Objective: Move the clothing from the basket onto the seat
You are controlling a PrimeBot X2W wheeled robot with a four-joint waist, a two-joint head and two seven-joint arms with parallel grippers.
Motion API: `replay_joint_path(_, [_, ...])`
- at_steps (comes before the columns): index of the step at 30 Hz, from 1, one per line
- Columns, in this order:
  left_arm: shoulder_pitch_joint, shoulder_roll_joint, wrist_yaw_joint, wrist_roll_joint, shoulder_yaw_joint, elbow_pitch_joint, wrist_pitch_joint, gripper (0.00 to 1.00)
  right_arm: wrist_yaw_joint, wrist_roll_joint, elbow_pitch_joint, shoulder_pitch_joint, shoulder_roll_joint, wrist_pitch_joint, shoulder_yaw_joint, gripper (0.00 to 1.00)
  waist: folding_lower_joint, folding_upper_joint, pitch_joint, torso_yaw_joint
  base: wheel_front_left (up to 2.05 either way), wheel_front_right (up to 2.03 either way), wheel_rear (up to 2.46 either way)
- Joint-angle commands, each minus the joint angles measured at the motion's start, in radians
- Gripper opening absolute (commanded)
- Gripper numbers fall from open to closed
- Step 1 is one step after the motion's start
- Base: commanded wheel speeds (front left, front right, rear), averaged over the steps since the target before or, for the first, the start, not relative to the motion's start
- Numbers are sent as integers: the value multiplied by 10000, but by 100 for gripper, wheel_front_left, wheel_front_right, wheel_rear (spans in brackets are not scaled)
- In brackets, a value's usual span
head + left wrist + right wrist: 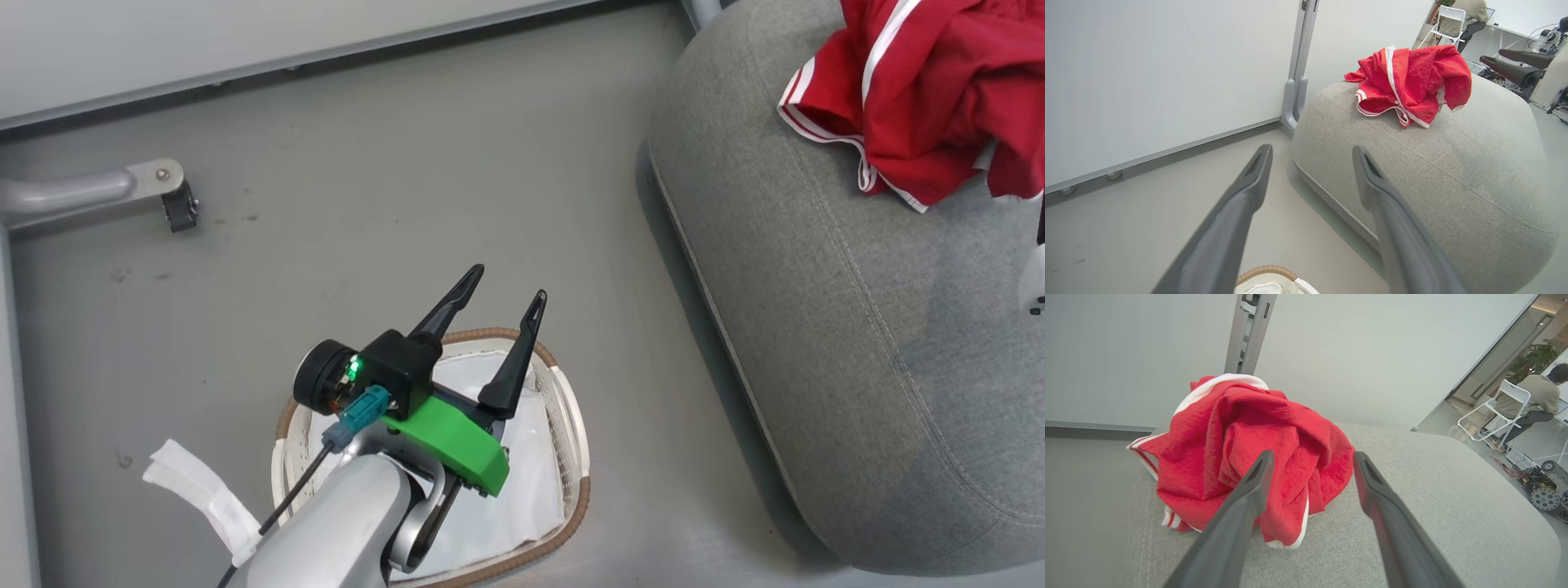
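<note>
1. Your left gripper [507, 282] hangs over the basket [581, 498], jaws spread, holding nothing; the clothing [939, 98] lies heaped on the seat [857, 327], well apart from the basket.
2. From the left wrist, you see its fingers [1241, 204] wide apart, the red heap on the seat's top.
3. Your right gripper [1313, 455] stands released, jaws parted, near the clothing.

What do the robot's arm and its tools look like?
The left arm is smooth, rounded and silvery grey. Its left tool has two long, thin, dark fingers with slotted tips, on a black block with a small green light. Beside it is a bright green plastic piece. A black cable runs to a teal plug. The right tool has the same dark tapering fingers.
</note>
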Motion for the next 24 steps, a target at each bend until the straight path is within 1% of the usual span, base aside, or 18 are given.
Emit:
replay_joint_path(1, [242,-15,77,-96,122,125,-74,100,-15,55,-104,177,-88,-25,56,100,0,0,-662,216,0,0,0])
replay_joint_path(6, [562,-129,417,-456,785,459,-313,100,-15,230,-268,262,-10,-25,455,100,0,0,-1447,607,0,0,0])
replay_joint_path(10, [1037,-198,562,-697,1477,597,-414,100,-15,420,-350,544,166,-25,868,100,0,0,-2069,1041,0,0,0])
replay_joint_path(15, [1904,-145,729,-588,2541,474,-425,100,-15,740,-509,1057,518,-25,1383,100,0,0,-2678,1560,0,0,0])
replay_joint_path(21, [2869,-87,753,-243,3580,262,-423,100,-15,1176,-789,1723,1201,-25,1848,100,0,0,-3112,2071,0,0,0])
replay_joint_path(24, [3333,-109,729,-45,3995,206,-423,100,-15,1391,-995,2106,1699,-25,1972,100,0,0,-3250,2283,0,0,0])
